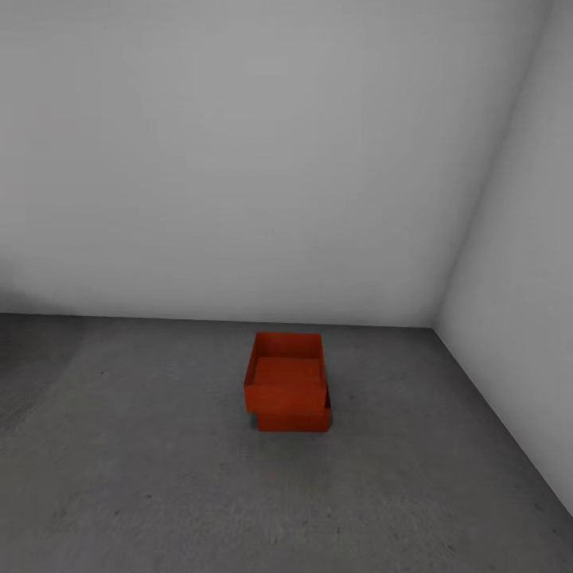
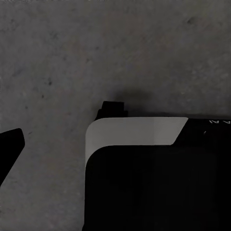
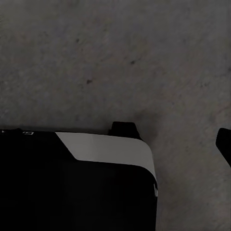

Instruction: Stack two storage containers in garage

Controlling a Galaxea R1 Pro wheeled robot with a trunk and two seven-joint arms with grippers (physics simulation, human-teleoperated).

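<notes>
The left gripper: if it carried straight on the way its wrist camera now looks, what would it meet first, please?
Most likely the grey concrete floor, which spreads across that view beyond the robot's own black and white body. Nothing else seems to lie in that line, though how far off the floor is can't be judged.
</notes>
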